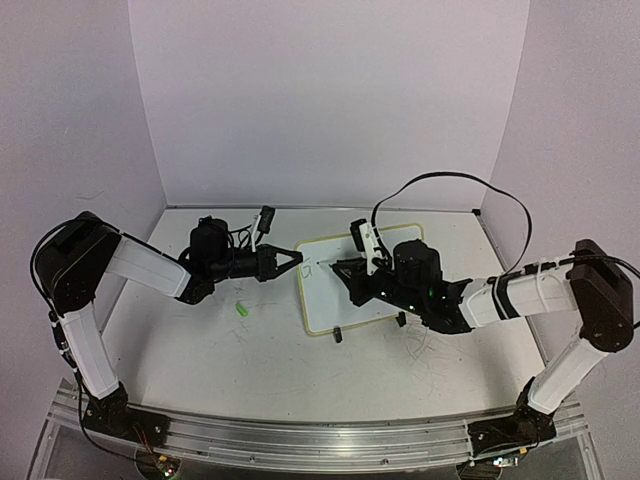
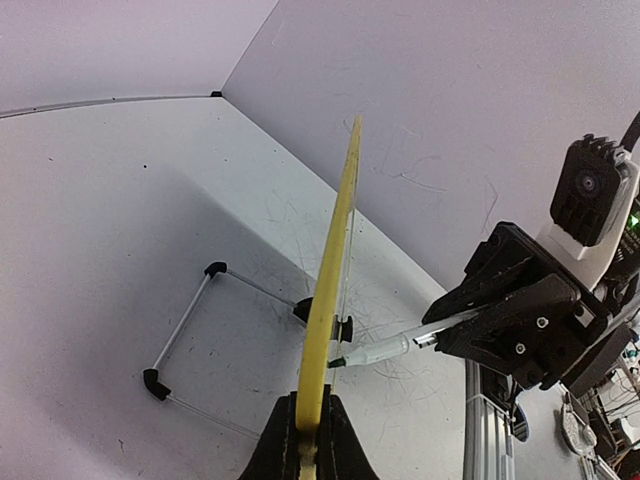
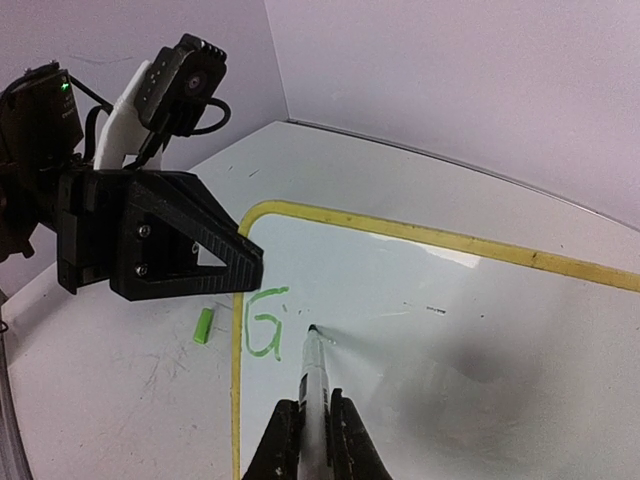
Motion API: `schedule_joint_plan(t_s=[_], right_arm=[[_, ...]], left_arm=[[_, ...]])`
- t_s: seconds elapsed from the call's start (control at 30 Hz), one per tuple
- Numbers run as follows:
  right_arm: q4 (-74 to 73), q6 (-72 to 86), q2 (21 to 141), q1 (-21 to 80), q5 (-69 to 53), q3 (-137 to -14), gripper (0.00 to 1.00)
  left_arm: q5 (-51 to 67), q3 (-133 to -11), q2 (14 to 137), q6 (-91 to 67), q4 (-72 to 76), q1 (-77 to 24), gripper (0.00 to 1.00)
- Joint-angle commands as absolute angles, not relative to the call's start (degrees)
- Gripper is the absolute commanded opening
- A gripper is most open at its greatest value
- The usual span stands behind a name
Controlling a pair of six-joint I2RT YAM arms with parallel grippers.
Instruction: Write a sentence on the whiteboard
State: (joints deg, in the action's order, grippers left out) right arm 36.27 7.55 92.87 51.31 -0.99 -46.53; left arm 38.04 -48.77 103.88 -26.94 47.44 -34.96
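The whiteboard [image 1: 335, 305], white with a pale yellow rim, stands tilted at the table's middle. My left gripper [image 1: 297, 258] is shut on its left rim; in the left wrist view the board is edge-on [image 2: 335, 240] between my fingers [image 2: 305, 440]. My right gripper [image 1: 347, 272] is shut on a white marker [image 3: 313, 375], whose green tip touches the board just right of a green "G" [image 3: 262, 322]. That single letter [image 1: 309, 268] is all of the sentence that shows. The marker also shows in the left wrist view [image 2: 385, 350].
A small green marker cap [image 1: 241, 310] lies on the table left of the board, also in the right wrist view [image 3: 204, 325]. Two black clip feet [image 1: 338, 335] [image 1: 401, 320] hold the board's near edge. The purple back wall [image 1: 320, 100] and side walls enclose the table.
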Motion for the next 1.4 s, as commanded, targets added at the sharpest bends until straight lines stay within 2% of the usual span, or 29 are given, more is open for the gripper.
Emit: schedule_joint_plan(t_s=[0.0, 1.37], right_arm=[[36.5, 7.77, 93.87, 51.59, 0.0, -49.03, 0.0], [33.16, 7.61, 92.51, 52.44, 2.09, -45.77, 0.0]], left_arm=[[38.68, -50.71, 101.51, -25.96, 47.38, -34.93, 0.0], [38.26, -51.02, 101.39, -25.49, 46.46, -34.86, 0.0]])
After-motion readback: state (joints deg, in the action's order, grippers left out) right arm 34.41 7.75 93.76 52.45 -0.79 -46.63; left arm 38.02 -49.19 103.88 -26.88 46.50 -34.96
